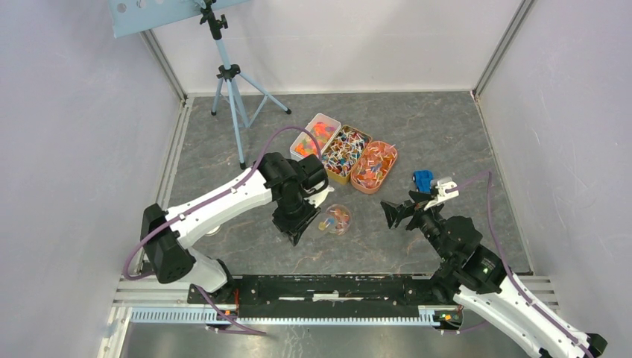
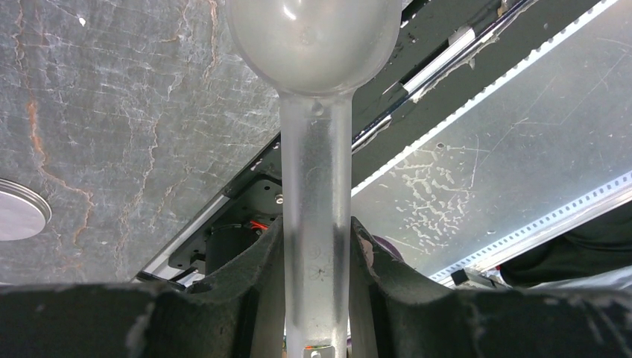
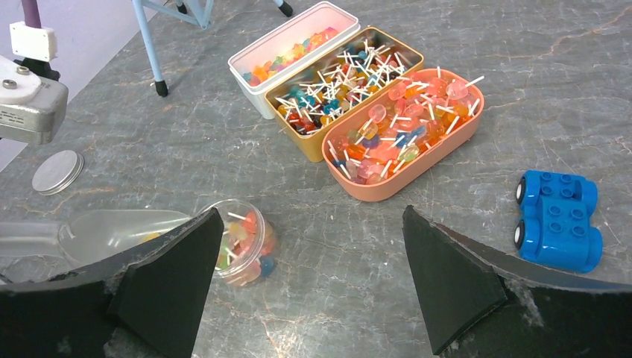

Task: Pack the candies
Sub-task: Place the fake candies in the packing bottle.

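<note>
Candies fill three open boxes: white (image 1: pixel 315 136), tan (image 1: pixel 346 154) and orange (image 1: pixel 374 165); the same boxes appear in the right wrist view as white (image 3: pixel 294 46), tan (image 3: pixel 350 82) and orange (image 3: pixel 406 130). A small clear jar (image 1: pixel 337 218) (image 3: pixel 242 242) holds a few candies. My left gripper (image 1: pixel 298 221) (image 2: pixel 316 227) is shut on the handle of a translucent plastic scoop (image 2: pixel 314 149) (image 3: pixel 112 230), whose bowl lies just left of the jar. My right gripper (image 1: pixel 412 205) (image 3: pixel 313 224) stands open and empty over bare table, right of the jar.
A blue toy car (image 1: pixel 422 180) (image 3: pixel 555 218) sits right of the boxes, close to my right gripper. A round silver lid (image 3: pixel 57 171) (image 2: pixel 19 212) lies on the table left of the jar. A tripod stand (image 1: pixel 231 89) stands at the back left.
</note>
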You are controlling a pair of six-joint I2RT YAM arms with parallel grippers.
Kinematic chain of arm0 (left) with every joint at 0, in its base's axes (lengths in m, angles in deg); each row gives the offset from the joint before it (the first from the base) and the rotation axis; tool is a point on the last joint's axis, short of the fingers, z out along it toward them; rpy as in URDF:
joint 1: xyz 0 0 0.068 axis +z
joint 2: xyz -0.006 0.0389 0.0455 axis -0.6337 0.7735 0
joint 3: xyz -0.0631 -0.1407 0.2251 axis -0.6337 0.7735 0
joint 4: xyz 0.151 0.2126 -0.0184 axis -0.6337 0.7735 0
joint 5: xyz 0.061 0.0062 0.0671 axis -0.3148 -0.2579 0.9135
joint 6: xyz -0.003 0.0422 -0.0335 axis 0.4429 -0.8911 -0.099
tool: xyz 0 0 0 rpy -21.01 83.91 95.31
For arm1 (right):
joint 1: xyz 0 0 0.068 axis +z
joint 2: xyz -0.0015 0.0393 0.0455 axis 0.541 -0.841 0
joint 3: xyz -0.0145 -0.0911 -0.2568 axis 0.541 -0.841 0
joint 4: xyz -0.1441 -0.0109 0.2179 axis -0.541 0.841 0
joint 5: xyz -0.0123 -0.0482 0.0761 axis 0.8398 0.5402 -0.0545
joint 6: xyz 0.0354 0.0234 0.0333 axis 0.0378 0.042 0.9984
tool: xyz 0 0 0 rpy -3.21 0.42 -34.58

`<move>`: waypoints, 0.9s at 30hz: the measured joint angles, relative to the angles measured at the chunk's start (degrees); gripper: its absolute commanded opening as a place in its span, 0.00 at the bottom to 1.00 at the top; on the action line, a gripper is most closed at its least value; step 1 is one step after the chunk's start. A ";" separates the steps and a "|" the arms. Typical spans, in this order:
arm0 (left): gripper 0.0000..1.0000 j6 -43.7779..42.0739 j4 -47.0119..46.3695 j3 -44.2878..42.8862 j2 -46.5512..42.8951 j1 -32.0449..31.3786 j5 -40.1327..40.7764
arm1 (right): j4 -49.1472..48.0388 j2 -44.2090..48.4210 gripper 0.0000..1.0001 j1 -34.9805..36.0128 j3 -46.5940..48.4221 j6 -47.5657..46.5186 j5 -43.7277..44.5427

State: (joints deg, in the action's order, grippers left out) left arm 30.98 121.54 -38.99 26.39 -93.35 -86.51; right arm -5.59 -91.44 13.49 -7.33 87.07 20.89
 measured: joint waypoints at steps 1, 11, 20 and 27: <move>0.02 0.00 0.20 -0.09 0.11 -0.07 0.02 | 0.00 0.11 0.98 0.00 0.00 -0.02 0.04; 0.02 0.02 2.73 -1.88 2.71 -0.48 1.09 | -0.02 0.57 0.98 0.00 0.00 -0.09 0.11; 0.02 0.00 4.13 -3.45 3.06 -0.48 1.70 | -0.02 1.01 0.98 0.00 -0.02 -0.09 0.15; 0.02 0.02 4.57 -3.45 3.10 -0.48 2.75 | -0.22 1.38 0.98 0.00 -0.24 -0.07 0.15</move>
State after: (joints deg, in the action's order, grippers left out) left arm 31.01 126.11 -42.44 29.49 -93.83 -83.76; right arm -5.81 -90.06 13.49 -7.57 87.01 21.04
